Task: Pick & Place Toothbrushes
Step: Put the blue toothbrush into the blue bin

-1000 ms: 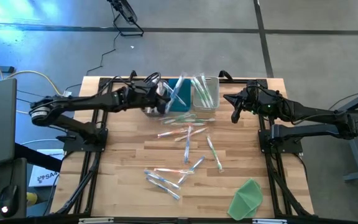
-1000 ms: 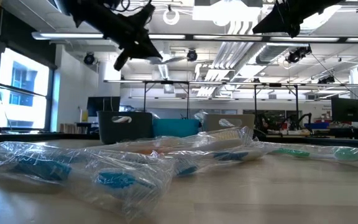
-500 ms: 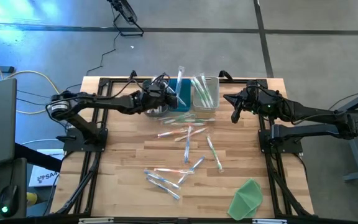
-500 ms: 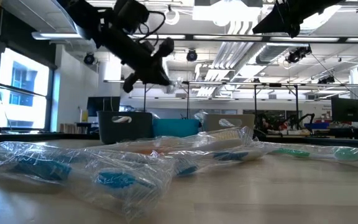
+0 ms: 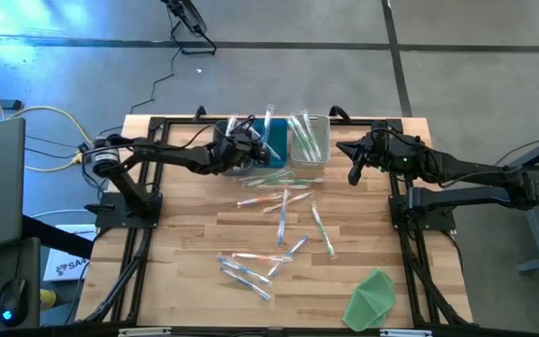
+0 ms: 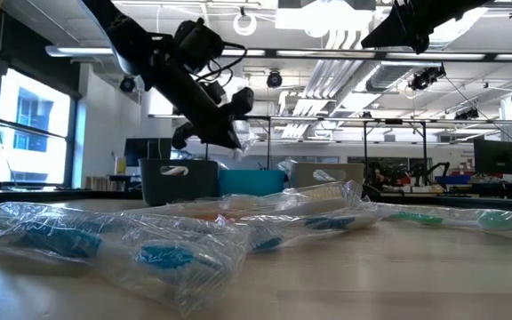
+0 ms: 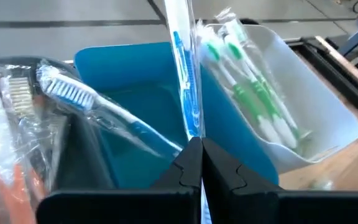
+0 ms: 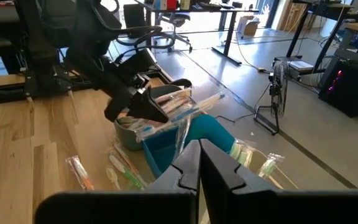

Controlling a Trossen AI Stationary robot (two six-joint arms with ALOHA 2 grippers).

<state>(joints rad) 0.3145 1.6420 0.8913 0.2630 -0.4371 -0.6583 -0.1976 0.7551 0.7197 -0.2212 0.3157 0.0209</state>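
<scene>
Swung inward, left tool [image 7: 194, 163] — clamped on a blue toothbrush [image 7: 184, 68] — hangs over the blue bin [image 7: 129, 68] rim.

Three bins are seen in a row at the far edge of the table: one dark [image 7: 79, 180], one blue [image 7: 129, 81] and one clear [image 7: 316, 106]. About a dozen wrapped toothbrushes [image 5: 284, 211] are counted loose on the tabletop, though an exact number cannot be told. One green sheet [image 5: 371, 298] is counted.
</scene>
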